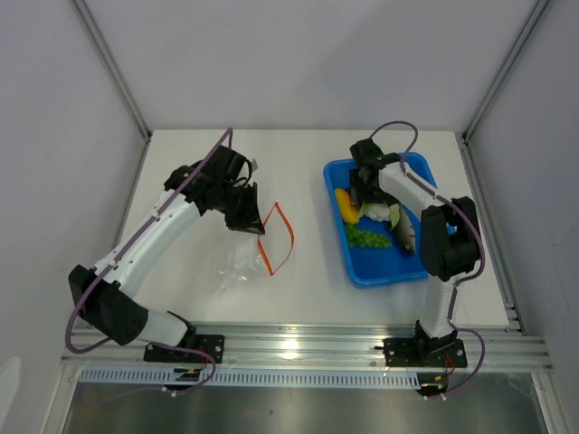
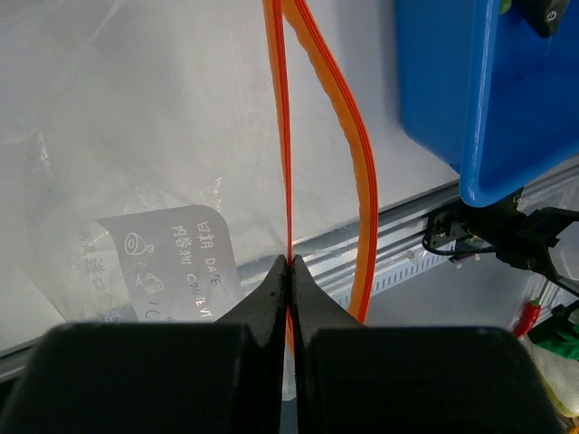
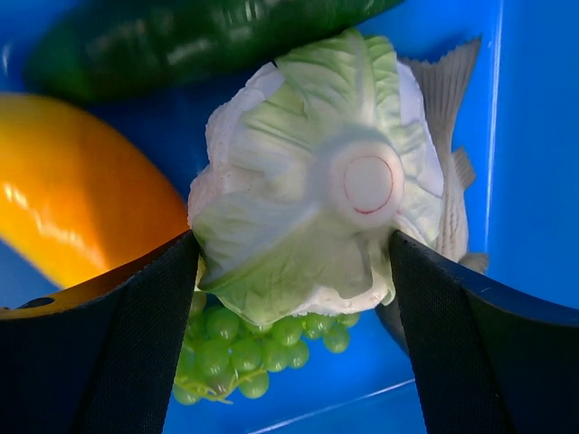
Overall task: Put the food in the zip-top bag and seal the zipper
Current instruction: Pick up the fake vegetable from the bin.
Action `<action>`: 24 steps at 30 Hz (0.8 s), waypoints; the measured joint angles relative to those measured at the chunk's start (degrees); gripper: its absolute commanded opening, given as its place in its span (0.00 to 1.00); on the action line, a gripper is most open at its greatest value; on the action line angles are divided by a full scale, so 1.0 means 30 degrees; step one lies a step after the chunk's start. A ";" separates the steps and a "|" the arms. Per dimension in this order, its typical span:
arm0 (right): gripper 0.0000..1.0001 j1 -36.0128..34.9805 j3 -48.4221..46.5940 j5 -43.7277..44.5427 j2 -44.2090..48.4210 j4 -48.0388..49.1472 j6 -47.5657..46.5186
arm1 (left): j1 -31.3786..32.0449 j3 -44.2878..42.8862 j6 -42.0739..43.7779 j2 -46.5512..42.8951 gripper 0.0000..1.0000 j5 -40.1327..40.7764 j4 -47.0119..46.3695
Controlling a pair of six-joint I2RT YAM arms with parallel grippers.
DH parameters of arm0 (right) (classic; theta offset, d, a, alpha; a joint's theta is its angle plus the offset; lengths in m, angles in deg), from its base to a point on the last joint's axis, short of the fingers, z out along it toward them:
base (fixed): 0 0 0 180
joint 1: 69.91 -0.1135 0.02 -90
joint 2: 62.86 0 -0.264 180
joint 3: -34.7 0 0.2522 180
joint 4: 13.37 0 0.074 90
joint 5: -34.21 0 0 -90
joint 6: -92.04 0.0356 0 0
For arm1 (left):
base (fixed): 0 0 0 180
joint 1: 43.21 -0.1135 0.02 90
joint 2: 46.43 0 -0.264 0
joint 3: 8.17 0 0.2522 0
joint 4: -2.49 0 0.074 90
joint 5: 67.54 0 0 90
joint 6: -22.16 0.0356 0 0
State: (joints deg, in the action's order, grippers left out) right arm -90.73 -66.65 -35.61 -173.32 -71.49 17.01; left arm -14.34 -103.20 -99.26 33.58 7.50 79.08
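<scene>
The clear zip-top bag [image 1: 237, 262] hangs from my left gripper, its mouth toward the blue tray [image 1: 389, 271]. My left gripper [image 1: 253, 220] is shut on one strip of the orange-red zipper [image 2: 282, 136] at my fingertips [image 2: 289, 262]; the other strip [image 2: 357, 163] bows away, so the mouth gapes. My right gripper [image 1: 366, 194] is down in the tray, its fingers [image 3: 136, 334] pressed against both sides of the white round cabbage piece [image 3: 308, 208]. Around it lie the yellow-orange piece [image 3: 81, 190], green grapes [image 3: 244, 348], a dark green piece [image 3: 181, 41] and the grey fish [image 3: 448, 108].
The blue tray [image 2: 470, 90] stands right of the bag, about a hand's width away. The aluminium rail [image 1: 298, 348] runs along the table's near edge. Grey walls enclose the table on the left, right and back.
</scene>
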 measured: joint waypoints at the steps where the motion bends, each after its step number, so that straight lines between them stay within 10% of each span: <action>1: 0.84 -0.0036 -0.0299 0.0131 -0.0219 -0.0131 -0.0029 | 0.0000 -0.0095 0.0007 0.0204 0.00 -0.0168 -0.0066; 9: 0.62 -0.0291 -0.1392 0.1457 -0.1319 -0.0510 -0.0189 | 0.0000 -0.0495 0.0146 0.0729 0.01 -0.0750 -0.0291; 17: 0.09 -0.0204 -0.1392 0.1785 -0.1319 -0.0342 -0.0146 | 0.0000 -0.0495 0.0153 0.0765 0.01 -0.0947 -0.0306; 24: 0.00 -0.0131 -0.1377 0.1698 -0.1217 -0.0342 -0.0138 | 0.0000 -0.0488 0.0138 0.0801 0.00 -0.1180 -0.0364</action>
State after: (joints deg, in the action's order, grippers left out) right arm -91.12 -70.78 -30.51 -176.97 -72.52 16.59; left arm -14.34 -104.67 -98.84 35.99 3.96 77.99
